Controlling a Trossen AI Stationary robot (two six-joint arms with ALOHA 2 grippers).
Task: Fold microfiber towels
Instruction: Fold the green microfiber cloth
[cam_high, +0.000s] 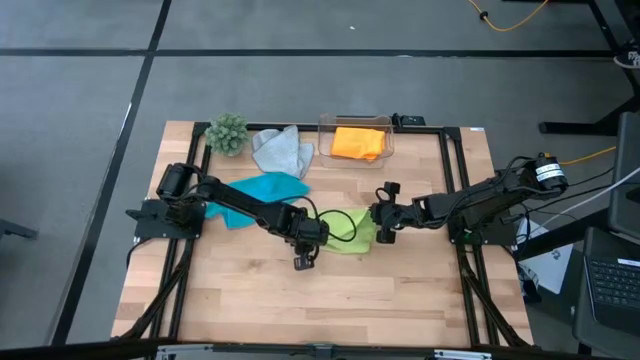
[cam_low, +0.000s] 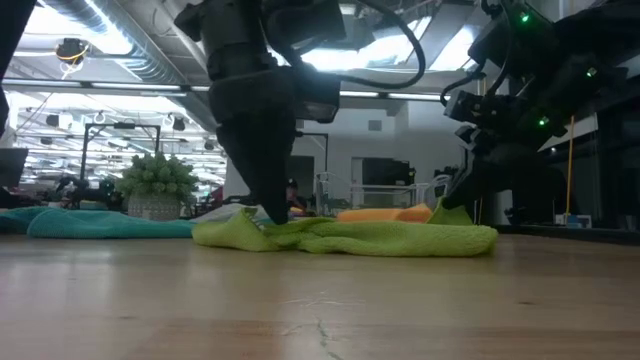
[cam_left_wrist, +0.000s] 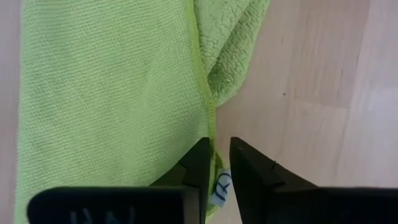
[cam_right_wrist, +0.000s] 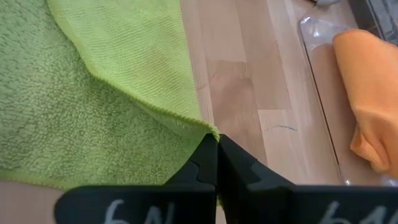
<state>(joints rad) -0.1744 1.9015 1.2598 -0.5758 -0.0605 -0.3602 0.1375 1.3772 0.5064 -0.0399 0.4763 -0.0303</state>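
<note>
1. The lime green microfiber towel (cam_high: 352, 230) lay bunched near the middle of the wooden counter (cam_high: 400, 300), between the two grippers.
2. The high view gave only its crumpled outline; the low view showed the lime green microfiber towel (cam_low: 350, 236) as a low, flat heap resting on the counter.
3. The left wrist view alone showed a stitched hem running toward a small white label (cam_left_wrist: 222, 184) at the towel's edge, with that edge lying in the narrow gap of the jaws.
4. The left gripper (cam_left_wrist: 215, 163) had its jaws only slightly apart around that edge; whether they actually pinched it could not be told.
5. The right wrist view alone showed a corner of the towel (cam_right_wrist: 124, 93) drawn to a point at the right gripper (cam_right_wrist: 216, 149), whose jaws were closed on that corner.
6. That view also showed the folded orange microfiber towel (cam_right_wrist: 368, 93) lying inside the clear plastic box (cam_right_wrist: 314, 31).
7. From above, the turquoise blue microfiber towel (cam_high: 262, 192) lay spread under the left arm, and the light grey microfiber towel (cam_high: 281, 150) sat crumpled between a small green fuzzy plant (cam_high: 227, 133) and the box.
</note>
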